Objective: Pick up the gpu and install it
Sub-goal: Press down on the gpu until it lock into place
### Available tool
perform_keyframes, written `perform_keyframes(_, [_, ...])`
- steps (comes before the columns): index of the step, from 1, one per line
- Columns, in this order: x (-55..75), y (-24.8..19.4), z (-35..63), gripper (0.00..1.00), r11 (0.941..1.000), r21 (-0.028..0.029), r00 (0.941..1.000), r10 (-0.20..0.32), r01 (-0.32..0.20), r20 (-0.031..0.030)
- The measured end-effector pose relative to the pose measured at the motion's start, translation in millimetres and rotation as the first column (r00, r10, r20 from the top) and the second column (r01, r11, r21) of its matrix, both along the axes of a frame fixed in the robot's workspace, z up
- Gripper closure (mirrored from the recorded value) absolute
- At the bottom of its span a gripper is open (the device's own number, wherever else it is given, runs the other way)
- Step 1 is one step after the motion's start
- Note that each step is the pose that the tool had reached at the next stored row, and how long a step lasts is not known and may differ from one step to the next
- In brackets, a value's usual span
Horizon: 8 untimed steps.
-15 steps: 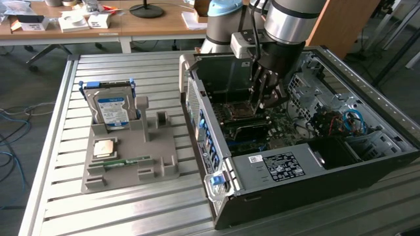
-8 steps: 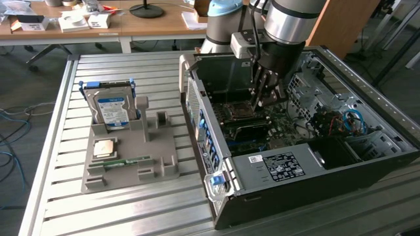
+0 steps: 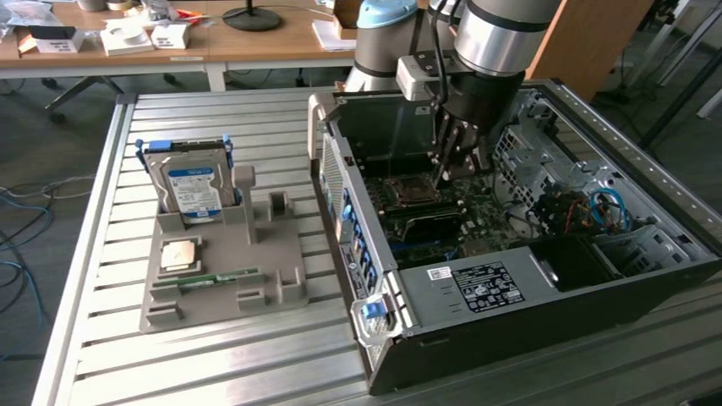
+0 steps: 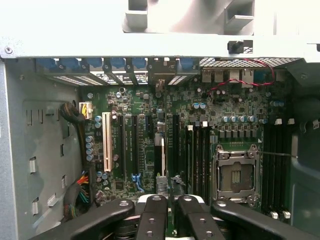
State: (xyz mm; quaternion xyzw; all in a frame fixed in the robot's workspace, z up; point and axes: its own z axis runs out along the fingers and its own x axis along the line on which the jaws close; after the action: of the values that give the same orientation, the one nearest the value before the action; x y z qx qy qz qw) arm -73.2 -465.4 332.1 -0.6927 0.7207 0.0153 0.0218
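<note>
One thin dark card, which I take for the gpu [image 4: 161, 150], stands on edge among the expansion slots inside the open case [image 3: 508, 338]. It is near the CPU socket [image 4: 236, 175], with a bank of black memory slots between the two. The gripper [image 4: 170, 212] hangs low over the green motherboard, at the card's near end and beside the socket. Whether it is clamped on the card or merely poised at it, I cannot tell.

Judging by its build, the card should be light and stiff but fragile: a bare board, smooth along its edges and studded with small parts. The top edge or the bracket end looks the safest hold, well clear of the contacts.

The case is perforated grey steel with a black outer wall. Well apart from the socket, outside the case, the ribbed metal counter [image 3: 226, 364] carries a grey moulded tray [image 3: 270, 279] with a labelled hard drive [image 3: 192, 190] standing upright in it.
</note>
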Motion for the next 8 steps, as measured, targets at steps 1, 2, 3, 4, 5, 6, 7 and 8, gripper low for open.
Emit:
perform_keyframes(1, [0.0, 0.0, 0.0, 0.85, 1.0, 0.0, 1.0, 0.0, 0.0, 0.0001])
perform_keyframes(2, [0.0, 0.0, 0.0, 0.9, 1.0, 0.0, 1.0, 0.0, 0.0, 0.0])
perform_keyframes(3, [0.0, 0.0, 0.0, 0.9, 1.0, 0.0, 1.0, 0.0, 0.0, 0.0])
perform_keyframes(4, [0.0, 0.0, 0.0, 0.9, 1.0, 0.0, 1.0, 0.0, 0.0, 0.0])
perform_keyframes(5, [0.0, 0.0, 0.0, 0.9, 1.0, 0.0, 1.0, 0.0, 0.0, 0.0])
perform_keyframes(6, [0.0, 0.0, 0.0, 0.9, 1.0, 0.0, 1.0, 0.0, 0.0, 0.0])
perform_keyframes(7, [0.0, 0.0, 0.0, 0.9, 1.0, 0.0, 1.0, 0.0, 0.0, 0.0])
perform_keyframes(8, [0.0, 0.0, 0.0, 0.9, 1.0, 0.0, 1.0, 0.0, 0.0, 0.0])
